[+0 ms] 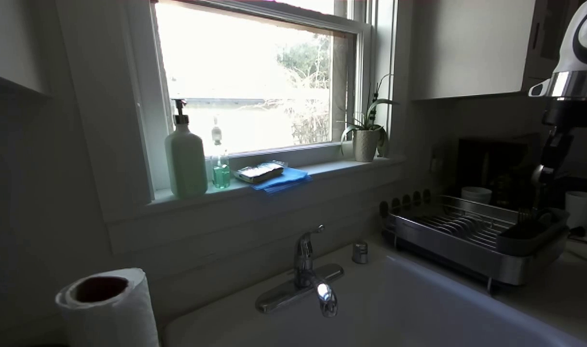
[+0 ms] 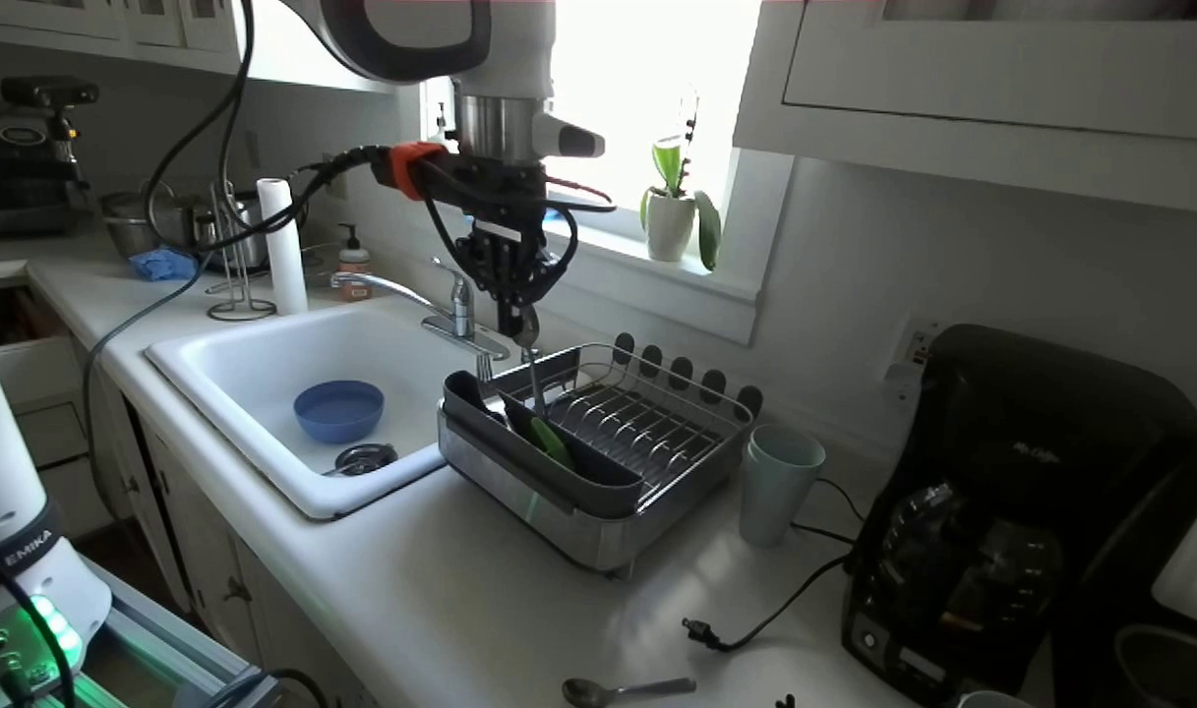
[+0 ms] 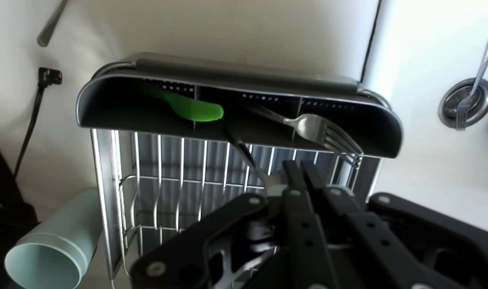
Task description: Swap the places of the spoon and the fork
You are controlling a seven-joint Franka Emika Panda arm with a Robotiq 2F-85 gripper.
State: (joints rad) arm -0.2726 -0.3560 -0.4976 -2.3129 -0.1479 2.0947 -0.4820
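Note:
My gripper [image 3: 300, 164] is shut on a metal spoon [image 3: 248, 154] near its bowl. The fingers partly hide the bowl in the wrist view. In an exterior view the spoon [image 2: 529, 329] hangs from the gripper [image 2: 509, 320], bowl up, its handle reaching down to the dark utensil caddy [image 2: 598, 501]. A metal fork [image 3: 314, 128] leans in the caddy, tines up, right of the spoon handle in the wrist view. Another fork [image 3: 474, 86] lies over the sink drain. Another spoon [image 2: 628, 692] lies on the counter; only its handle [image 3: 51, 26] shows in the wrist view.
A green-handled utensil [image 3: 197, 110] stands in the caddy on the dish rack [image 2: 657, 423]. Pale cups [image 2: 780, 482], a power plug [image 2: 706, 634] and a coffee maker [image 2: 1031, 492] are beside the rack. The sink [image 2: 313, 492] holds a blue bowl [image 2: 339, 411]. The faucet [image 1: 305, 265] is near.

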